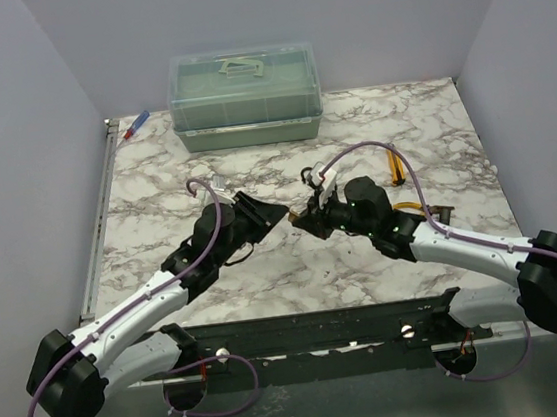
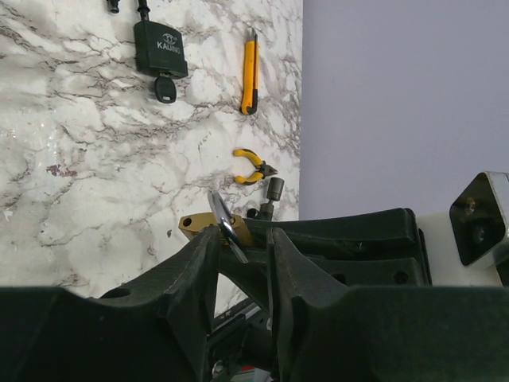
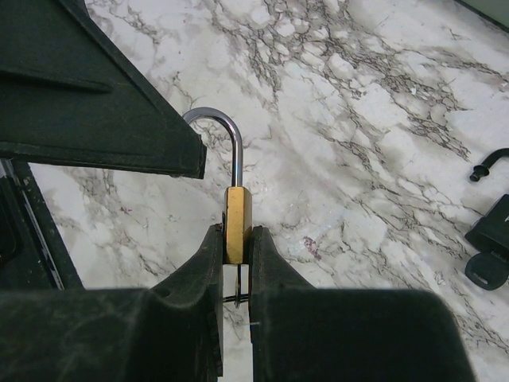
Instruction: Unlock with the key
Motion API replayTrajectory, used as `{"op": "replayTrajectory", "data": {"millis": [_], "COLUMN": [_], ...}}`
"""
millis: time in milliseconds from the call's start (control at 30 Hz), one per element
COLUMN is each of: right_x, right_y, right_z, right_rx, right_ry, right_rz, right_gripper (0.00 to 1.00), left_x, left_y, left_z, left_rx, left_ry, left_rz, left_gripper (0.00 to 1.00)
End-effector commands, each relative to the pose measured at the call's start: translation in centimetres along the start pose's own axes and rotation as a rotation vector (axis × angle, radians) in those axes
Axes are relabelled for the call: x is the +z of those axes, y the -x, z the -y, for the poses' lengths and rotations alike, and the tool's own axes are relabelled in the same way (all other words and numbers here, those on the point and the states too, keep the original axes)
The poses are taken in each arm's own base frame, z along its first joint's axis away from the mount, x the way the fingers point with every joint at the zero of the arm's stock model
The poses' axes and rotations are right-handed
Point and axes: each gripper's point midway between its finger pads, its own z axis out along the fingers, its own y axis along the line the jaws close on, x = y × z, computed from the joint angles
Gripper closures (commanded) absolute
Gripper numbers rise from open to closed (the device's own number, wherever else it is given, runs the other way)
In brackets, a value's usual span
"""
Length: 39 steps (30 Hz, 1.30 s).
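Sitting in base of black padlock (image 2: pixel 161 46), key (image 2: pixel 165 87) shows only its rounded black head, upper left of left wrist view. Shaft is hidden inside lock body. In right wrist view the same key (image 3: pixel 487 270) sits at lower-right edge, partly cut off. Neither pincer touches it.

Brass padlock (image 3: pixel 238 208) is clamped tight by right gripper (image 3: pixel 237 239), body upright betw. fingers. Silver shackle (image 3: pixel 227 127) arches up-left, its free end hidden behind left gripper's finger.

The left gripper (image 2: pixel 242 235) is part open w/ shackle betw. fingers; can't tell if pinched. Thin wire loop (image 3: pixel 238 285) under brass lock, unclear what. Top view: grippers meet mid-frame, locks not made out.
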Motion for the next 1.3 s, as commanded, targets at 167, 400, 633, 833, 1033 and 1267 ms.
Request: {"op": "replayTrajectory", "data": {"millis": [167, 400, 633, 833, 1033, 1267], "right_x": [0.6, 1.4, 2.0, 2.7, 3.4, 4.4], "right_y": [-2.0, -3.7, -5.7, -7.6, -8.0, -8.7], "right_z": [1.4, 3.0, 5.1, 6.5, 7.8, 10.0], "right_rx": [-0.061, -0.097, -0.104, -0.107, -0.121, -0.2], "right_ry": [-0.097, -0.201, -0.306, -0.37, -0.437, -0.538], "right_rz": [-0.053, -0.107, -0.173, -0.248, -0.295, -0.381], "right_gripper": [1.0, 1.0, 1.0, 1.0, 1.0, 1.0], "left_x": [1.0, 1.8, 1.4, -1.4, -7.3, -15.0], "left_y": [-0.5, -0.9, -0.6, 1.3, 5.5, 10.8], "left_z": [0.6, -0.6, -2.6, -3.3, -2.5, -1.6], "left_rx": [0.027, 0.043, 0.074, 0.136, 0.311, 0.548], "left_ry": [-0.006, 0.034, 0.103, 0.16, 0.257, 0.366], "left_rz": [-0.032, -0.042, -0.025, 0.032, 0.157, 0.319], "left_gripper": [0.77, 0.74, 0.57, 0.49, 0.44, 0.33]}}
